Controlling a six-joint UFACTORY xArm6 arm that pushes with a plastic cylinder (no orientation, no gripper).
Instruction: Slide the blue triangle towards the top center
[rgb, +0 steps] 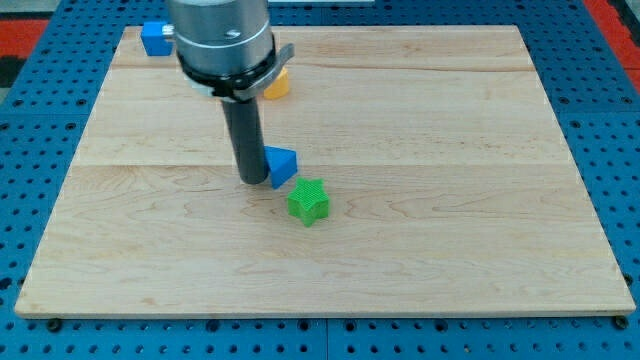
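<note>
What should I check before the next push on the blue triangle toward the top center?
1. Contact: my tip sits at the blue triangle's left edge; touching or a slight gap: cannot tell.
2. Push side: tip is left of the triangle, not below it, so a push sends it right: not ok.
3. Green block just below-right, close to the repositioning route: not ok.
4. Orange block lies up the board, partly hidden by the arm: cannot tell.
5. Blue cube at the top left corner, off the route: ok.

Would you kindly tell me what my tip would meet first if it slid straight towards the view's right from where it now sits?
Almost certainly the blue triangle: my tip sits at its left edge, apparently touching. The green block lies lower, probably off that line.
</note>
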